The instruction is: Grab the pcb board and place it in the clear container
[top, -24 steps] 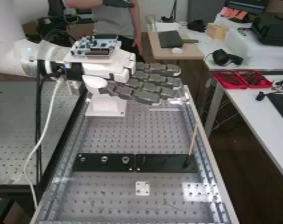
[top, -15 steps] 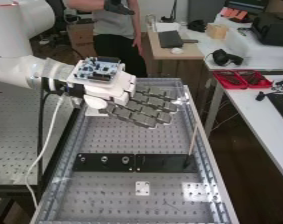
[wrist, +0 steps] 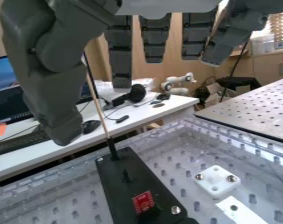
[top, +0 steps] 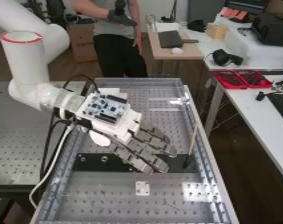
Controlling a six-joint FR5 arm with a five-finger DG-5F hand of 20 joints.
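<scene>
High view: PCB [top: 106, 108] mounted face-up on back of hand [top: 146, 144], tilted; edges oblique to bench [top: 118, 195], long axis n.d. Hand: fingers partly curled, pointing twd. view's lower R, above blk. plates [top: 92, 167]. Wrist view: slender stick [wrist: 100, 107] rises obliquely fr. one plate.

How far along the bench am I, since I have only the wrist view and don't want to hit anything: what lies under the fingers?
Observer: From the high view, the hand's fingers extend over the middle of the long black strip.
Operator: And on the back of the hand?
Observer: A circuit board sits there, components up.
Operator: What else is on the desk with the keyboard?
Observer: Red trays, side by side.
</scene>
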